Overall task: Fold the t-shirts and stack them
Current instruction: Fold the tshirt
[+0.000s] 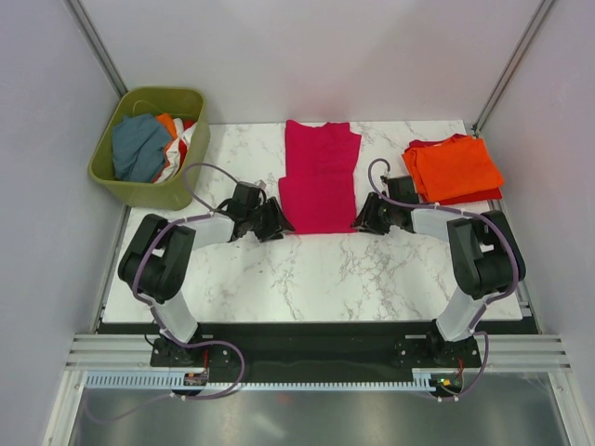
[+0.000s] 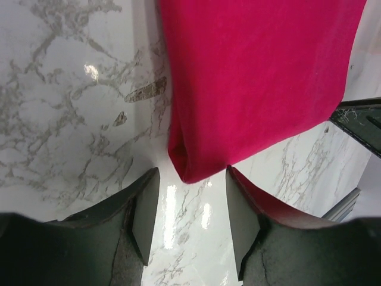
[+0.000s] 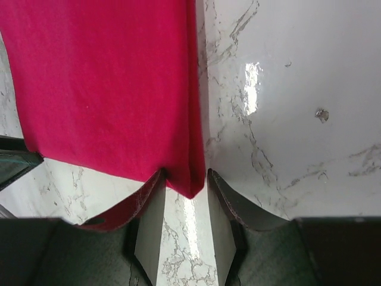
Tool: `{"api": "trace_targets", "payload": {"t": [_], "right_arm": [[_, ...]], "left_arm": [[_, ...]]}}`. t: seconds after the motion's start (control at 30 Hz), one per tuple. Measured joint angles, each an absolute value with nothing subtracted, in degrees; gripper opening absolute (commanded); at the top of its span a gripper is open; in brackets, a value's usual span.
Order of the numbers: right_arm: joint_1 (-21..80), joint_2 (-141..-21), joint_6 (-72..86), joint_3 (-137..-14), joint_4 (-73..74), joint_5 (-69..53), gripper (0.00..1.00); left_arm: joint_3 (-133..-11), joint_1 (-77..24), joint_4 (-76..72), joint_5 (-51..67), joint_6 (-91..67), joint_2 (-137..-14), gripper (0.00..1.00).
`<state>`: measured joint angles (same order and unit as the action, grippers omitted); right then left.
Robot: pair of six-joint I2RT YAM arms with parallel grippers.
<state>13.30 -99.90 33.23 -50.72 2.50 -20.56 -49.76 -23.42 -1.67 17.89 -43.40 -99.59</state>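
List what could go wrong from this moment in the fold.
Left fingers straddle the magenta shirt's near corner with a visible gap, so closing may catch only one layer. Right fingers sit tighter on the other corner; uneven grips could skew the fold. A far swing could disturb the orange stack.

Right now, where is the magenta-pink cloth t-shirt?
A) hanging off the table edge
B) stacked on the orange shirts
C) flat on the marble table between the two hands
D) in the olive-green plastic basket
C: the magenta-pink cloth t-shirt lies flat on the marble table, left hand and right hand at its near corners.
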Motion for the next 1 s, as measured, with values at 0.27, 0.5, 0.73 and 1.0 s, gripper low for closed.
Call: {"api": "trace_targets", "payload": {"t": [0.27,0.5,0.73,1.0], "right_arm": [[13.6,-101.3,33.3,-51.1,1.3,-20.9,0.2],[13.9,-101.6,33.2,-51.1,1.3,-20.8,0.0],[14.0,-97.8,33.3,-49.0,1.4,-20.4,0.0],[14.4,-84.9,33.1,-42.4,3.3,-21.2,0.0]], "left_arm": [[-51.0,-23.6,-2.8,17.8,-43.4,-102.0,0.34],[-51.1,-23.6,-3.1,17.4,-43.5,-102.8,0.02],[-50.5,-23.6,-2.5,17.0,-43.4,-101.2,0.02],[-43.8,-25.3,-1.8,17.6,-43.3,-90.3,0.02]]}}
